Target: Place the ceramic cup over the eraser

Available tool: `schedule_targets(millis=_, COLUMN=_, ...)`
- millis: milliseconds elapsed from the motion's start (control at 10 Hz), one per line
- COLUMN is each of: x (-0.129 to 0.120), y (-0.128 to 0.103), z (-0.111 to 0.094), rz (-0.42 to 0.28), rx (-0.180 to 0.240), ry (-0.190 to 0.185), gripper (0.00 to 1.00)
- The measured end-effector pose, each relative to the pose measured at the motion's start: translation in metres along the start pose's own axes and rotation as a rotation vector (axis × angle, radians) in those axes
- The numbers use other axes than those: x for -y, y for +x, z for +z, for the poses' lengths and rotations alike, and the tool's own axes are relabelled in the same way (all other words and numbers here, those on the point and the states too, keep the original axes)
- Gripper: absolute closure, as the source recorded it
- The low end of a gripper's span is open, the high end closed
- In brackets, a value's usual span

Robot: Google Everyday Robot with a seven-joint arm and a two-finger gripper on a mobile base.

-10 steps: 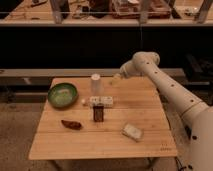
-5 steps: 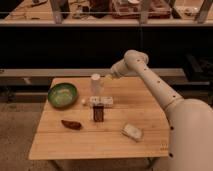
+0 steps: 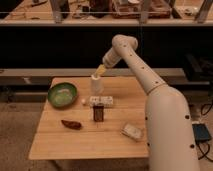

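The white ceramic cup (image 3: 96,85) stands upright at the back middle of the wooden table (image 3: 95,135). The eraser (image 3: 98,112), a small dark block, stands in front of it, past a long white box (image 3: 101,101). My gripper (image 3: 100,71) hangs just above the cup's top, at its rim. The arm reaches in from the right and bends down towards the cup.
A green bowl (image 3: 62,94) sits at the left back. A small white ball (image 3: 83,102) lies left of the white box. A dark reddish-brown object (image 3: 71,124) lies front left. A pale wrapped packet (image 3: 132,131) lies front right. Shelving stands behind the table.
My arm has swung left across the back of the table, and the gripper has come from right of the cup to just above its top. The objects on the table have not moved.
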Motion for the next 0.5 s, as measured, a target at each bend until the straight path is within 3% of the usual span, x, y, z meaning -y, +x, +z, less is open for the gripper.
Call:
schedule_targets(millis=200, x=0.0045, y=0.0059, z=0.0061, rz=0.016, rx=0.053, ry=-0.020, gripper=0.20)
schedule_targets(millis=500, x=0.0014, y=0.0020, z=0.0047, rz=0.020, rx=0.059, ry=-0.025, gripper=0.20)
